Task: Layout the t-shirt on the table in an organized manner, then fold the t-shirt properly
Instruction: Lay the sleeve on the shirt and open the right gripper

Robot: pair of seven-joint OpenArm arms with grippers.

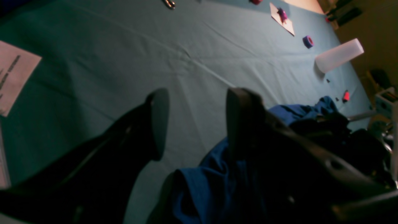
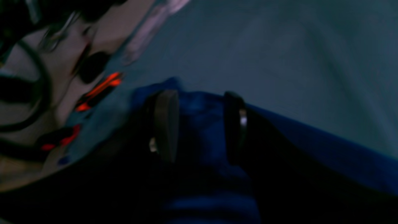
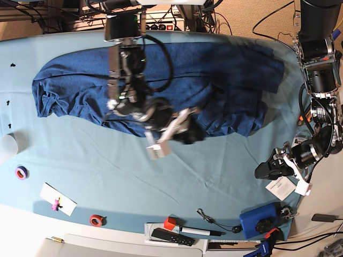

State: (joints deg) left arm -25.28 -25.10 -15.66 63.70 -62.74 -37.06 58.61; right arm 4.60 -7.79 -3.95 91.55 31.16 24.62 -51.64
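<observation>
Here the t-shirt lies crumpled across the far half of the desk. The right end effector hangs parted over its front hem, gripping nothing; the left end effector, likewise agape and empty, hovers beside the shirt's end.

place: my robotics lab bench | surface: table draped in teal cloth, white edge | clutter at borders: purple tape roll, red tape roll, marker, blue box, printed paper sheet | surroundings: power strip and tangled cables behind my arms, carpeted floor
</observation>
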